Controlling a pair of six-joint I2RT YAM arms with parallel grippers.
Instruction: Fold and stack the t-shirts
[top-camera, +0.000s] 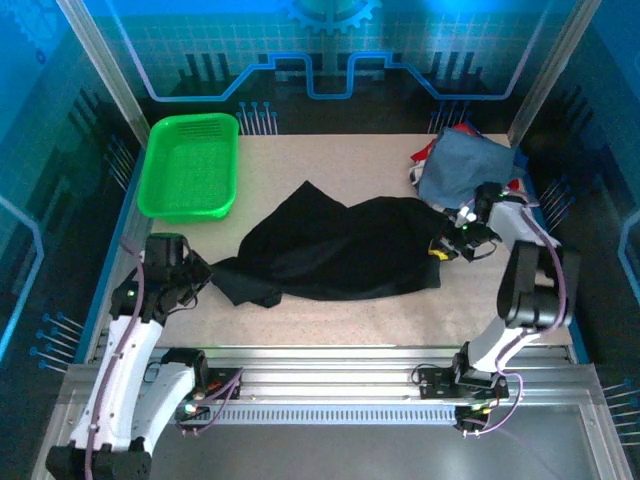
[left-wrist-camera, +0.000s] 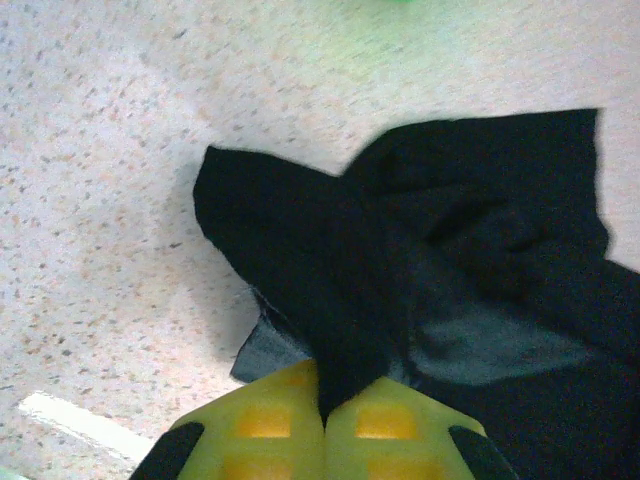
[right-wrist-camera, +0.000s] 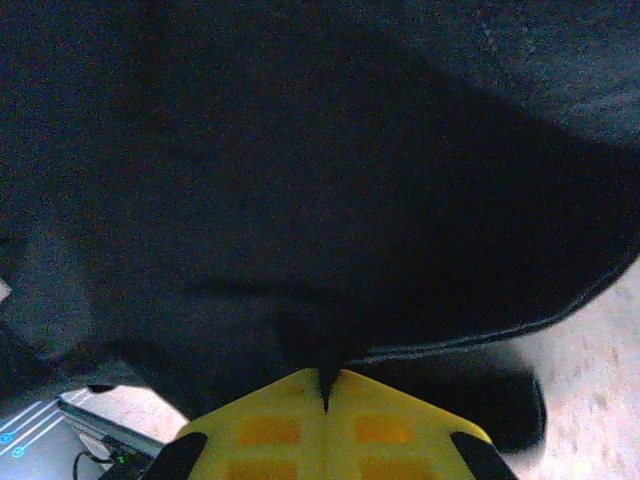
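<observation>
Black t-shirt (top-camera: 335, 250) lies crumpled on the surface (top-camera: 330, 320), its left corner clamped in the left gripper (top-camera: 200, 272) and its right edge in the right gripper (top-camera: 442, 246). This looks like the spreading step, so next the right should let go and re-grip its edge while the left keeps hold. The green basket (top-camera: 186, 212) at far left holds nothing, and the folded t-shirts (top-camera: 465, 165) sit piled at far right.

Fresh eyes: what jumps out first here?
The black t-shirt lies crumpled across the middle of the table, its left end pinched by the left gripper and its right end by the right gripper. A bright green basket sits at the far left corner, a slate-blue t-shirt at the far right.
</observation>
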